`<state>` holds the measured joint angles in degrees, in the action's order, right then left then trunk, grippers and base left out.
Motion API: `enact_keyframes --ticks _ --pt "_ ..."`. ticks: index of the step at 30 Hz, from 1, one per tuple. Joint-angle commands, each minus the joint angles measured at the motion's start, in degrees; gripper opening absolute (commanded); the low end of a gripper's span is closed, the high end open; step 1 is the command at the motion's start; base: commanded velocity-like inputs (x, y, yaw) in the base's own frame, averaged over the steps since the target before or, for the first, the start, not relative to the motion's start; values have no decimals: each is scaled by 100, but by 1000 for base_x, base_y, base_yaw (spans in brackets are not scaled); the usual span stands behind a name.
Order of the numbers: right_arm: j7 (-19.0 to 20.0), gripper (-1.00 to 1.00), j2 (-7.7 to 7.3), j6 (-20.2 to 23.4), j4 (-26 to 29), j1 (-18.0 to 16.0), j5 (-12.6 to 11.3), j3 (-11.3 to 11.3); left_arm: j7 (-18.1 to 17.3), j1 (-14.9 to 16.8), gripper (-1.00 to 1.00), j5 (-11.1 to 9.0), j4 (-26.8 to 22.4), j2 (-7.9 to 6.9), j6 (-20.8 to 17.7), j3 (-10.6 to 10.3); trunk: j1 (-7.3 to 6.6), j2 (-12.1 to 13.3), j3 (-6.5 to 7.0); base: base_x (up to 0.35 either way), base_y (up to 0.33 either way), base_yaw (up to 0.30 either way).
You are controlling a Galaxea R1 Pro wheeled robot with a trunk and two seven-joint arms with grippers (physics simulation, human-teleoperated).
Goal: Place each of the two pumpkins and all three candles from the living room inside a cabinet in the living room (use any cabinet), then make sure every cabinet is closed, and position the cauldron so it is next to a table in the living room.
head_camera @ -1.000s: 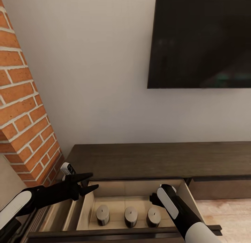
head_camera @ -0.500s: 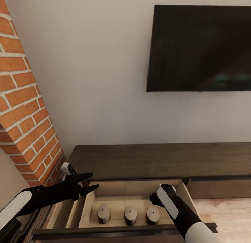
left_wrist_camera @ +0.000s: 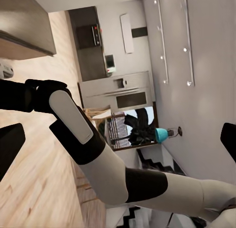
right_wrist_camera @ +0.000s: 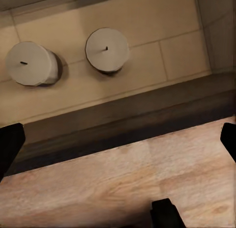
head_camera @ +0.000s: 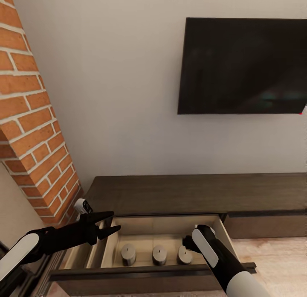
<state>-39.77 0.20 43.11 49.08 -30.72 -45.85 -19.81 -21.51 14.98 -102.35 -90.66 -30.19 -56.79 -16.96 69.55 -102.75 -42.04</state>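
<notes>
Candles [head_camera: 159, 255], three in a row, stand inside the cabinet's [head_camera: 192, 194] pulled-out drawer [head_camera: 140, 273]. Brick pillar [head_camera: 34, 130] rises at nine o'clock, black TV [head_camera: 243, 66] at one o'clock. Left gripper [head_camera: 106, 223] hovers spread and empty over the drawer's left edge; right gripper [head_camera: 187, 242] likewise spread, its forearm crossing the drawer's front rail.

Black wall TV [head_camera: 242, 65], red brick column [head_camera: 32, 130], pale wall [head_camera: 119, 96], light wood floor [head_camera: 277, 258]
</notes>
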Motion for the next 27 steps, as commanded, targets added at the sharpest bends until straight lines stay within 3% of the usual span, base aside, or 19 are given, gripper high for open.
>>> enact_keyframes --ticks 1,19,22,27 --pt "-58 100 -2 5 6 -4 -56 -14 -45 5 100 30 3 -5 0 -9 -26 39 13 -252 0 0" --pt "-58 100 -2 5 6 -6 -56 -14 -38 2 100 45 -3 16 1 -4 -421 760 336 -319 0 0" --pt "-58 100 -2 5 6 -5 -56 -14 -37 2 100 185 6 29 6 3 -487 881 390 -330 0 0" --pt "-58 100 -2 5 1 -4 -56 -14 60 8 100 604 130 61 17 17 -597 1081 480 -330 0 0"
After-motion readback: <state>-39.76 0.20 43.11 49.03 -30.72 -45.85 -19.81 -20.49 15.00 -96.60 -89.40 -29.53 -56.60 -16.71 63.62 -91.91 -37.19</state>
